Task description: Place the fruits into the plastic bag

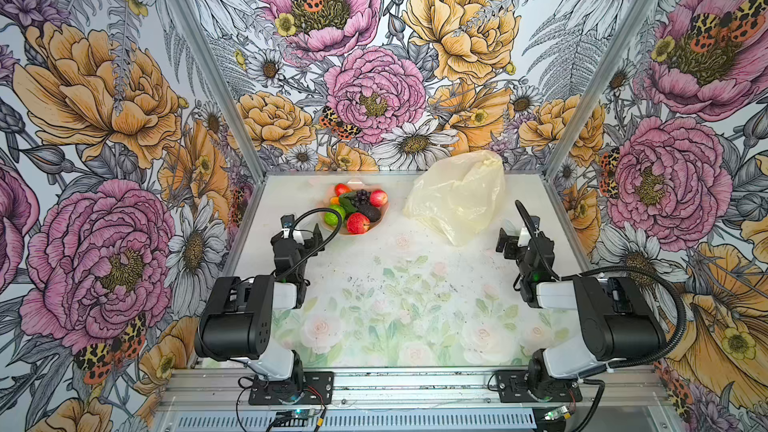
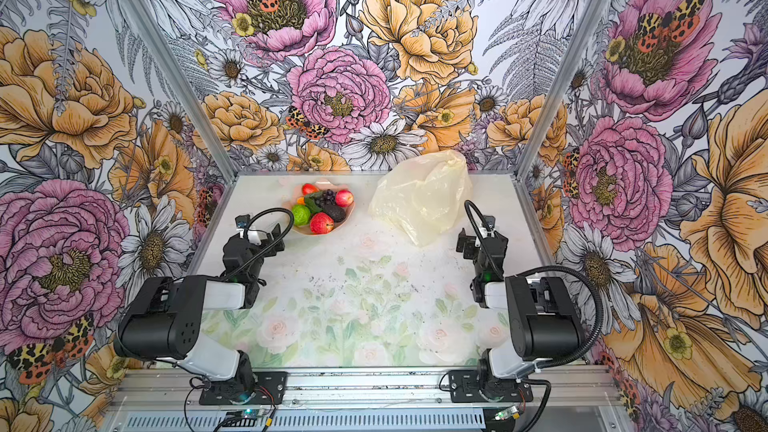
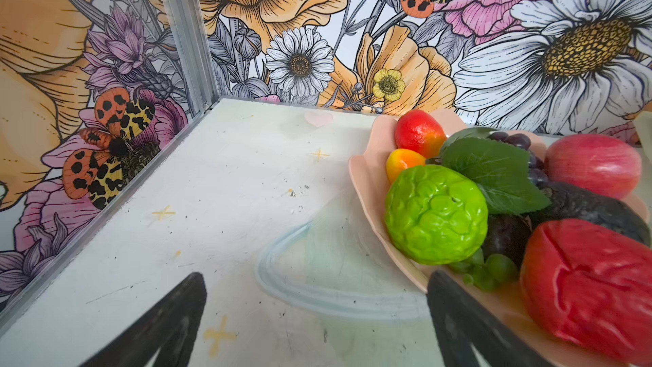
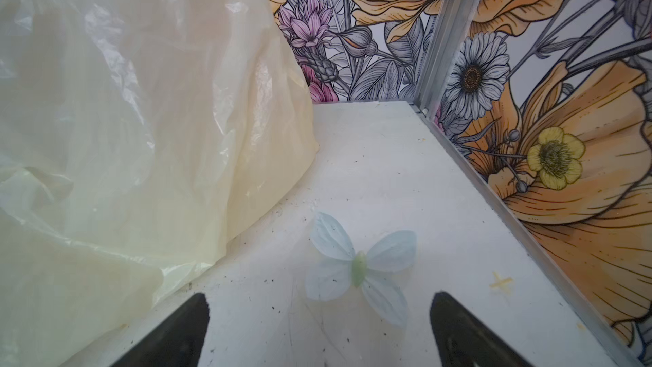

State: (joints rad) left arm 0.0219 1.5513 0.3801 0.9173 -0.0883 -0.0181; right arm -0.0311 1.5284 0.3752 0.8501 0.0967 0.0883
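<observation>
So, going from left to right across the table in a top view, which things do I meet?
left gripper → pink bowl holding the fruits → plastic bag → right gripper

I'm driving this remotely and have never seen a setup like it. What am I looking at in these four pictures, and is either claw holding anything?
You see two robot arms, a left arm and a right arm, mounted at the near edge of a table. Each ends in a two-finger gripper. The two wide pictures come from one overhead camera pair that looks down on the whole scene. The other two pictures come from a camera on each wrist, looking out along the fingers.

The left gripper is open and empty, close to a pink bowl. The bowl holds the toy fruits, among them a red apple and a lime-green fruit. The right gripper is open and empty beside the pale-yellow plastic bag. Every fruit I can see lies in the bowl.
</observation>
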